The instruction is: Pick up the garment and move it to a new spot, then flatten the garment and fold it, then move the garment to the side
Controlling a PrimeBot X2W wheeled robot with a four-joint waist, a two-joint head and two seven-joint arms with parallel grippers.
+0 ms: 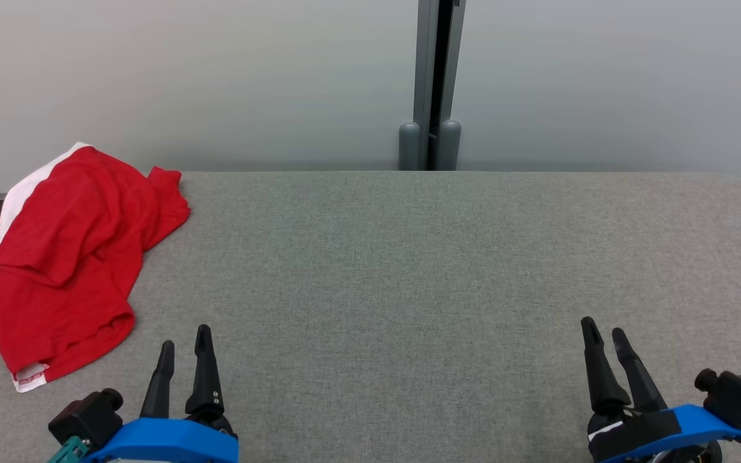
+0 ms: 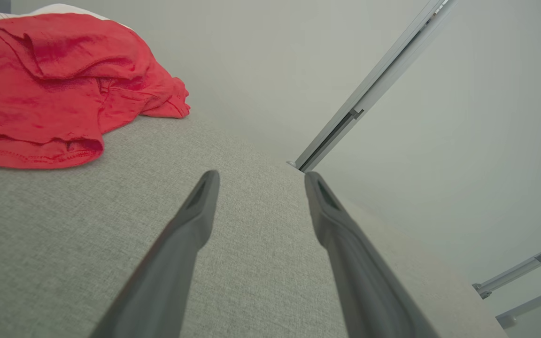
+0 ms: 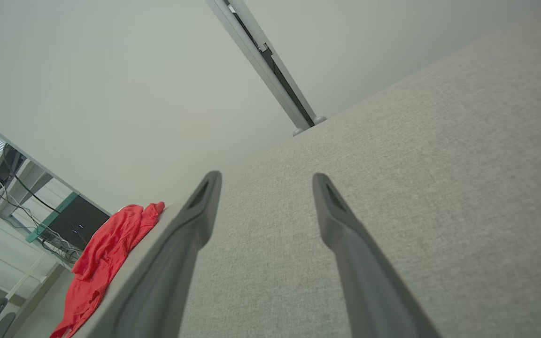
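Over on the left side of the flat grey cloth-covered table point(image 1: 409, 270), a crumpled red cloth shirt with a white part point(image 1: 68, 257) lies in a heap. Its left side seems to hang over the table's edge. It looks soft, thin and light, so I think it will flop and droop when lifted. It will not break. It may slide a bit on the table top if pushed. A good place to grab is likely a thick fold on top, or the stitched hem point(image 1: 74, 357) close to the robot, where there is more cloth to pinch. One thin layer alone could slip out.

Just right of the shirt, near it but not touching, is the left gripper point(image 1: 185, 337). Its two long dark fingers point(image 1: 205, 366) are spread apart with nothing between them. Behind the middle of the table, a tall grey metal post point(image 1: 433, 83) stands against the pale wall point(image 1: 152, 77). Far to the right, well apart from the shirt, the right gripper point(image 1: 603, 328) also has its fingers spread and holds nothing. I think the left one has the easier reach.
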